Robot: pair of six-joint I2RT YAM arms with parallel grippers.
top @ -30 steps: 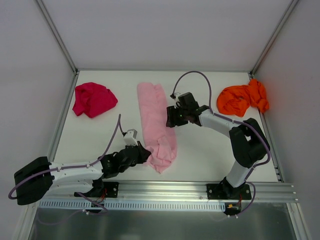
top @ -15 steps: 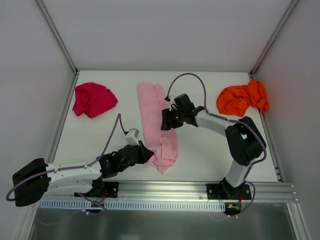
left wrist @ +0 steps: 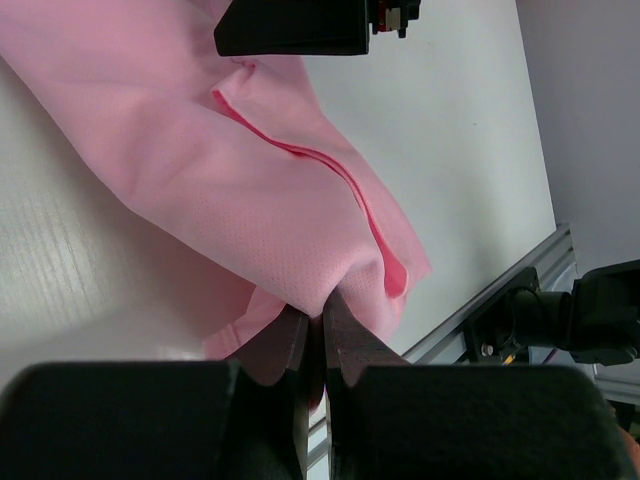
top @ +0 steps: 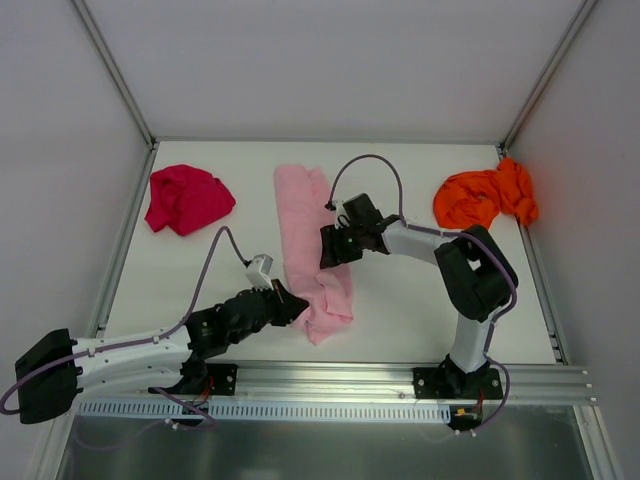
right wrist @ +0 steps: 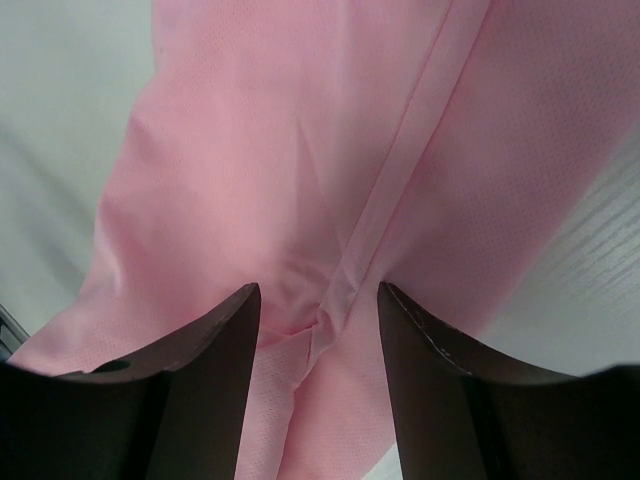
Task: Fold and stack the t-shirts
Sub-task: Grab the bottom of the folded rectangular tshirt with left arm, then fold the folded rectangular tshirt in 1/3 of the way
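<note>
The light pink t-shirt (top: 308,228) lies as a long folded strip down the middle of the table; it also shows in the left wrist view (left wrist: 250,170) and the right wrist view (right wrist: 300,150). My left gripper (top: 293,306) is shut on its near left edge (left wrist: 312,300). My right gripper (top: 328,251) is open, its fingers (right wrist: 225,345) straddling a seam of the pink cloth at the strip's right side. The magenta-red t-shirt (top: 186,198) lies crumpled at the far left. The bright orange t-shirt (top: 484,196) lies crumpled at the far right.
A metal rail (top: 330,380) runs along the table's near edge with both arm bases on it. White walls with metal posts (top: 125,90) close in the left, back and right sides. The right arm's elbow (top: 478,270) stands over the table's right part.
My right gripper has moved left and down onto the pink shirt's right side. My left gripper has moved slightly right with the pink edge, and the near end of the shirt has bunched up.
</note>
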